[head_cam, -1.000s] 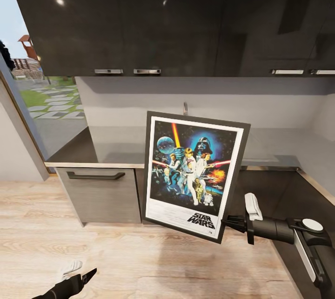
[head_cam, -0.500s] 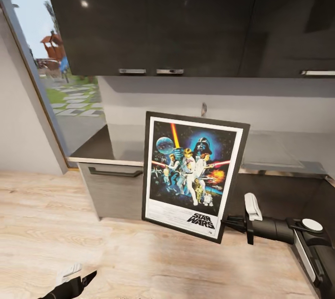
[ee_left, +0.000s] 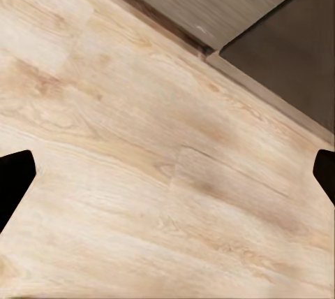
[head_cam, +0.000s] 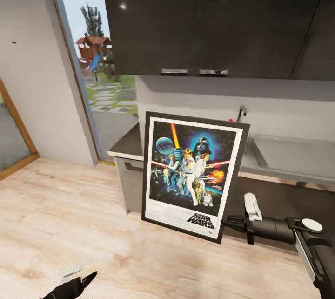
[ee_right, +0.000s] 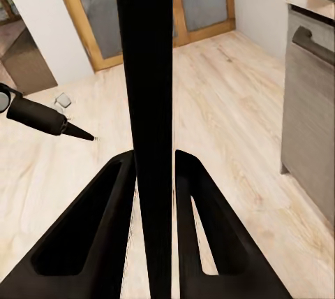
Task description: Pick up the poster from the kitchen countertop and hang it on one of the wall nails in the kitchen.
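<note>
The poster [head_cam: 193, 175] hangs upright before the kitchen countertop [head_cam: 124, 146], right gripper [head_cam: 229, 222] jaws clamped on its lower edge for carrying; left gripper [head_cam: 77, 279] jaws spread wide, empty.

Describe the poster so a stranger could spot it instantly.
Start from the dark wall cabinets over the kitchen countertop. In front of the countertop, held upright off the floor, is the poster, its lower corner pinched by the right tool. Its black frame, white border and Star Wars logo single it out.
</note>
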Robot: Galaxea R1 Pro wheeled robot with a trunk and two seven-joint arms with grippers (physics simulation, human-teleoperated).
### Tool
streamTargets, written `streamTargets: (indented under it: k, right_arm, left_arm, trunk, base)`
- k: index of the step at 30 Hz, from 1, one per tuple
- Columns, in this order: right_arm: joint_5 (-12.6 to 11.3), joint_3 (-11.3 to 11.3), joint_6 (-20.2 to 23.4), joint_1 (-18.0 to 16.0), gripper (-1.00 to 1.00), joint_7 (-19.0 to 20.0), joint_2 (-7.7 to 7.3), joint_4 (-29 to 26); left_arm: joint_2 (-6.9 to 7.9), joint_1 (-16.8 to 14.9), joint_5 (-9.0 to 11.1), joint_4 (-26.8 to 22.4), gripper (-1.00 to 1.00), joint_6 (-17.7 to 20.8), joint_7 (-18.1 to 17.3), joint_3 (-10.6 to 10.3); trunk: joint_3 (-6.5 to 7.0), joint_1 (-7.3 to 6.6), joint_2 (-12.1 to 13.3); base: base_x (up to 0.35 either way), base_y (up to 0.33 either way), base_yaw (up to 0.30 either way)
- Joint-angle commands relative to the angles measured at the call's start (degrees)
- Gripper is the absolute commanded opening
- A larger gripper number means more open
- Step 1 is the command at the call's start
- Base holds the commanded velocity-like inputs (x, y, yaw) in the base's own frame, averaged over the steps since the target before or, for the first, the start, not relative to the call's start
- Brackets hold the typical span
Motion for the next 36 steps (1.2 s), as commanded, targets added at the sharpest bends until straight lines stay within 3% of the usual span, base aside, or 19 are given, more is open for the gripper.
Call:
streamTargets:
  k: [1, 11, 25, 36]
  right_arm:
    - [0.0, -0.1, 0.8, 0.0, -1.00, 0.3, -0.01, -0.1]
    - [-0.1, -0.1, 0.8, 0.0, -1.00, 0.3, -0.01, -0.1]
    - [-0.1, -0.1, 0.8, 0.0, -1.00, 0.3, 0.07, 0.0]
    - [-0.1, -0.1, 0.8, 0.0, -1.00, 0.3, 0.08, 0.0]
  left_arm:
    - [-0.01, -0.1, 0.3, 0.1, 1.00, 0.2, -0.3, 0.1]
    - [-0.01, -0.1, 0.3, 0.1, 1.00, 0.2, -0.3, 0.1]
    - [-0.01, -0.1, 0.3, 0.1, 1.00, 0.2, -0.3, 0.1]
    - [-0.01, -0.1, 0.3, 0.1, 1.00, 0.2, -0.3, 0.1]
  trunk:
    - [-0.13, 0.04, -0.1]
    - [-0.13, 0.04, -0.1]
    - [-0.13, 0.04, -0.1]
    - [-0.13, 0.04, -0.1]
  base:
    - [0.089, 0.293, 0.287]
    - [0.120, 0.293, 0.275]
    - [0.146, 0.293, 0.037]
    - [0.151, 0.307, 0.239]
